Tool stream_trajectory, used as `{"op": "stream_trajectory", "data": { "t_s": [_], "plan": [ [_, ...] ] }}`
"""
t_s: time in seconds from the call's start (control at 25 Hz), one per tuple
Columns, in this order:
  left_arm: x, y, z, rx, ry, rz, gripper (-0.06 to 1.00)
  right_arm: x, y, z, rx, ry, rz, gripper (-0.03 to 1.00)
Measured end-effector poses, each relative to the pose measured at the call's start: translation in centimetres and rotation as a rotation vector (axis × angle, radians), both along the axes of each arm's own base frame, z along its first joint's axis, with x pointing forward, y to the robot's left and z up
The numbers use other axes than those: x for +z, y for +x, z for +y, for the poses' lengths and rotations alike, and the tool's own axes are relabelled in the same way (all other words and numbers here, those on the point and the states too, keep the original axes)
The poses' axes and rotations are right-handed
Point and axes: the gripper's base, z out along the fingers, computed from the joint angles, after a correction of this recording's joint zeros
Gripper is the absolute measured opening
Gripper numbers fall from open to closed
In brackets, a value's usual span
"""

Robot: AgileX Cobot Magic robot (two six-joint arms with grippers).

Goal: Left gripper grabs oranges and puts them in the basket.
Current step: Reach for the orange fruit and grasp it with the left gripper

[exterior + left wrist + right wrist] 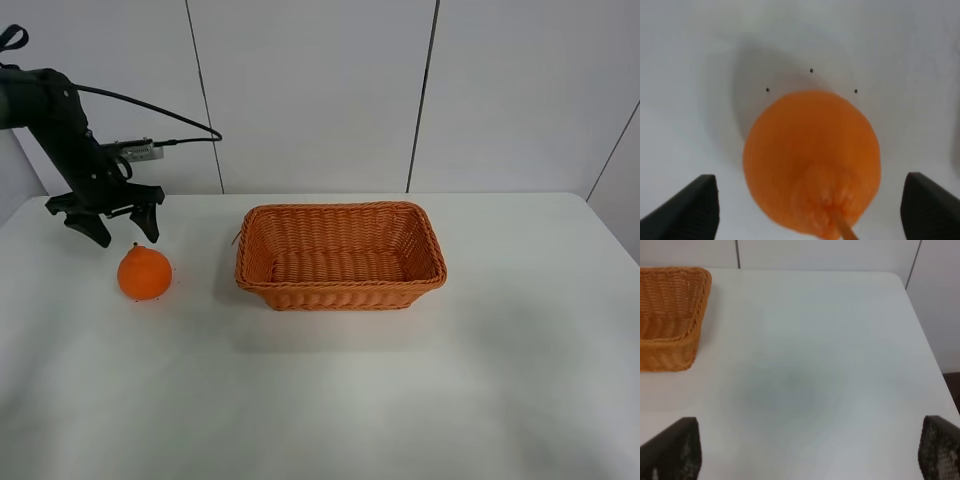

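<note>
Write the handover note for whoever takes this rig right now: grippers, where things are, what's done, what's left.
Left gripper: open, poised over the orange, fingers either side of it in the wrist view, not touching.
Right gripper: open, holding nothing, above bare table to the right of the basket.
Orange: on the table, left of the basket and apart from it.
Basket: mid-table, no orange in it.
Done: approach only.
Left: lower, close on the orange, lift, carry it right, release in the basket.

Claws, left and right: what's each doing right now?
Left claw: open, holding nothing, over the orange.
Right claw: open, holding nothing.
</note>
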Motion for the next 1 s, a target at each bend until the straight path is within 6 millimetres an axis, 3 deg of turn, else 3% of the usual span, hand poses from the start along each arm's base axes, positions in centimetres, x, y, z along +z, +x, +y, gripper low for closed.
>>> {"op": "stream_trajectory", "data": {
  "t_s": [0.76,0.88,1.0],
  "plan": [
    [-6.1,0.4,-0.3,0.013,-0.037,0.132,0.82,0.0,0.0,0.0,0.000,0.000,0.000,0.69],
    [-6.3,0.4,-0.6,0.017,-0.049,0.137,0.68,0.0,0.0,0.0,0.000,0.000,0.000,0.69],
    [-6.3,0.3,-0.6,0.017,-0.053,0.145,0.38,0.0,0.0,0.0,0.000,0.000,0.000,0.69]
  ]
}}
